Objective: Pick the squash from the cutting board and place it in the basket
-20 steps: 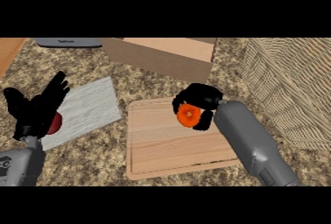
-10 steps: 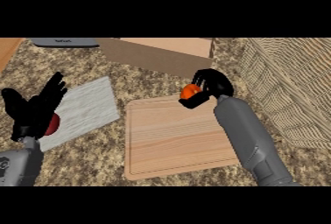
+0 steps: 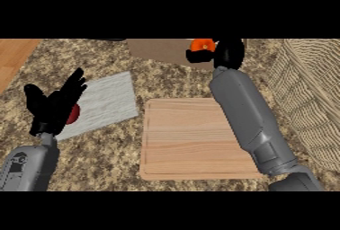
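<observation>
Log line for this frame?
phase: carry | right hand: shut on squash, off cutting board | basket: not reached | left hand: open, resting

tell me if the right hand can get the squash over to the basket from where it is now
Probably yes: the right hand holds the squash lifted off the cutting board, and nothing shows between it and the basket at its right.

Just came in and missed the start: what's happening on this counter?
The robot's right hand is curled round an orange squash, held up beyond the far end of the cutting board. The board is bare. The wicker basket sits to the right, and the squash is not in it yet. The left hand rests open at the left, over a grey cloth.
</observation>
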Robot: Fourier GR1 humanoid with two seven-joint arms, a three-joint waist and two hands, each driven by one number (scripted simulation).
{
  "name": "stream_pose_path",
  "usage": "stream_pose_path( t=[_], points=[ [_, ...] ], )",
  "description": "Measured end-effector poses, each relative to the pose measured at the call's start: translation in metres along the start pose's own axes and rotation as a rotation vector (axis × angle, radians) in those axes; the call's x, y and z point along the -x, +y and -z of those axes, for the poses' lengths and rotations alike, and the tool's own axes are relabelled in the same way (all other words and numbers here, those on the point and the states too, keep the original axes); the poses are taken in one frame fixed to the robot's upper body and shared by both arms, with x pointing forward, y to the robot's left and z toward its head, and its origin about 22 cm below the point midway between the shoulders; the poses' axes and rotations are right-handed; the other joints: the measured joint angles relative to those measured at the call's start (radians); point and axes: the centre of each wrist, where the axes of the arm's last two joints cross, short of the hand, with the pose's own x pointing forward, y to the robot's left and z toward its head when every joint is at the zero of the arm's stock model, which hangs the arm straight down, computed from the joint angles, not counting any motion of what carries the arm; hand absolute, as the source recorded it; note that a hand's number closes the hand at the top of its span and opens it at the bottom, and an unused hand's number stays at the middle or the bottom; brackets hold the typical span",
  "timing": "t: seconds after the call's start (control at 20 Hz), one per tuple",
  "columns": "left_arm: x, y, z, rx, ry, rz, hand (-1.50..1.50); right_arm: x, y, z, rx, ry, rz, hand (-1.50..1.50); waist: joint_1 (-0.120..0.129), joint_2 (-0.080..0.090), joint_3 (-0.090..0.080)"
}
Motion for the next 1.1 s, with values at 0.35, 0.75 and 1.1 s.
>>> stream_pose_path(
  t=[0.35,0.75,1.1],
  points=[
    [-0.003,-0.005,0.005,0.007,-0.003,0.01,0.0,-0.074,-0.005,-0.014,0.259,-0.021,0.018,1.5,0.005,-0.002,-0.004],
    [0.005,0.003,0.0,-0.033,0.012,0.007,0.0,-0.134,-0.018,-0.026,0.414,-0.054,-0.099,1.5,-0.038,-0.006,-0.003],
    [0.011,0.007,-0.004,-0.057,0.01,-0.003,0.0,-0.157,-0.052,-0.009,0.545,-0.04,-0.132,1.5,-0.057,-0.002,-0.002]
  ],
)
